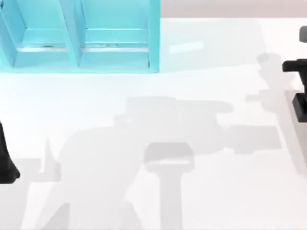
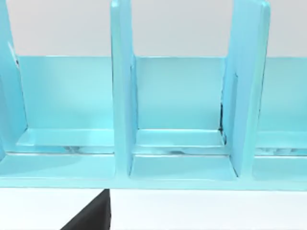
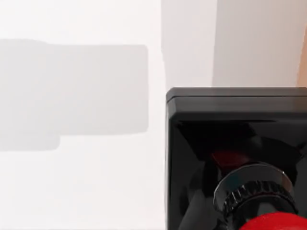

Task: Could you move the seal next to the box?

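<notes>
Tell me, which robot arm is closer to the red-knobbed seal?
The right arm: its wrist camera looks at the seal from close by. The left arm sits at the table's left edge, facing the blue box.

**Bright, washed-out light, soft shadows on white**

Even, strong light floods the table (image 1: 96, 105), nearly bleaching it. Pale grey arm-shaped shadows sprawl across the centre and lower half of the top view, their edges soft. The teal box (image 1: 81, 38) looks slightly hazy at upper left. In the right wrist view, small glints shine on the seal (image 3: 240, 163), and a blocky grey shadow sits at left.
</notes>
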